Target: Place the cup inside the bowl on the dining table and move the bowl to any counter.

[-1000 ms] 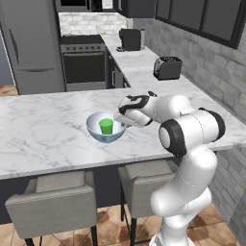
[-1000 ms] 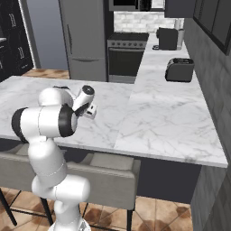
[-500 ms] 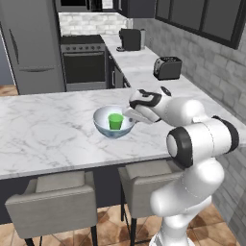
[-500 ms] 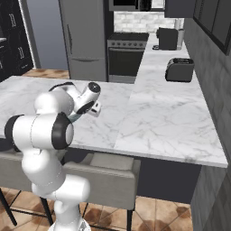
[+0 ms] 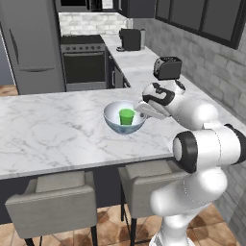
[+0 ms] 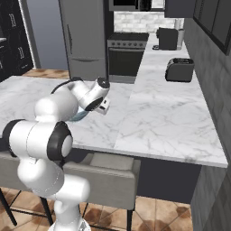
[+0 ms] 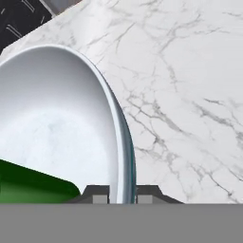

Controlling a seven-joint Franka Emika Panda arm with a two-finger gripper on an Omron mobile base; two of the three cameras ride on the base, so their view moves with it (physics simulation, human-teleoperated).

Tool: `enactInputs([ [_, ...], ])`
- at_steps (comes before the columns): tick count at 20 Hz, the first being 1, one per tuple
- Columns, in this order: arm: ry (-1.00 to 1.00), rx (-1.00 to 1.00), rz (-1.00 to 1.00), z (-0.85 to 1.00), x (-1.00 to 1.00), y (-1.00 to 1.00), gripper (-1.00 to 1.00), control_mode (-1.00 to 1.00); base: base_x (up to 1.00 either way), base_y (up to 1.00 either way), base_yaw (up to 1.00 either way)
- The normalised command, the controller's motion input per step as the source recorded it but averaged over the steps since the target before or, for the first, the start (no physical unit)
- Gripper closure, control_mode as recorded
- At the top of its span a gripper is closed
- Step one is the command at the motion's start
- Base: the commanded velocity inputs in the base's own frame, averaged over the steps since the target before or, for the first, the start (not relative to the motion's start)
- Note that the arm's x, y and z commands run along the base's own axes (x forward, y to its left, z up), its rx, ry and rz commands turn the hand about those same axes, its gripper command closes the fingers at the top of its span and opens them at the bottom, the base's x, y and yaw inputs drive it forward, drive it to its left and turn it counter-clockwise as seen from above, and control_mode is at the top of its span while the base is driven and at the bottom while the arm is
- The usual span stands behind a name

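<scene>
pincer point(image 7: 122, 193) clamped on bowl point(image 5: 124, 116) rim | cup point(image 5: 127, 116) riding inside | thin edge grip, bowl could tilt, slip, dump cup onto tabletop point(image 5: 48, 129)

White arm point(image 6: 67, 106) is reaching over the marble dining table point(image 6: 149, 122), hiding most of the bowl point(image 6: 80, 117). A toaster point(image 6: 179, 69) is sitting on the counter point(image 6: 155, 58) beyond; a chair point(image 6: 106, 178) is standing below.
</scene>
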Motion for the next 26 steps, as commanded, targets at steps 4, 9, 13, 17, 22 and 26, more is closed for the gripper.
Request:
enactInputs([
  [4, 0.00, 0.00, 0.00, 0.13, -0.34, -0.38, 1.00, -1.00, 0.00, 0.00, 0.00],
  [9, 0.00, 0.00, 0.00, 0.11, -0.43, -0.30, 1.00, -1.00, 0.00, 0.00, 0.00],
  [13, 0.00, 0.00, 0.00, 0.09, -0.46, -0.28, 1.00, -1.00, 0.00, 0.00, 0.00],
  [17, 0.00, 0.00, 0.00, 0.02, -0.43, -0.23, 1.00, -1.00, 0.00, 0.00, 0.00],
  [22, -0.01, 0.00, 0.00, 0.00, -0.17, -0.04, 1.00, -1.00, 0.00, 0.00, 0.00],
  [26, 0.00, 0.00, 0.00, 0.00, 0.00, 0.00, 1.00, -1.00, 0.00, 0.00, 0.00],
])
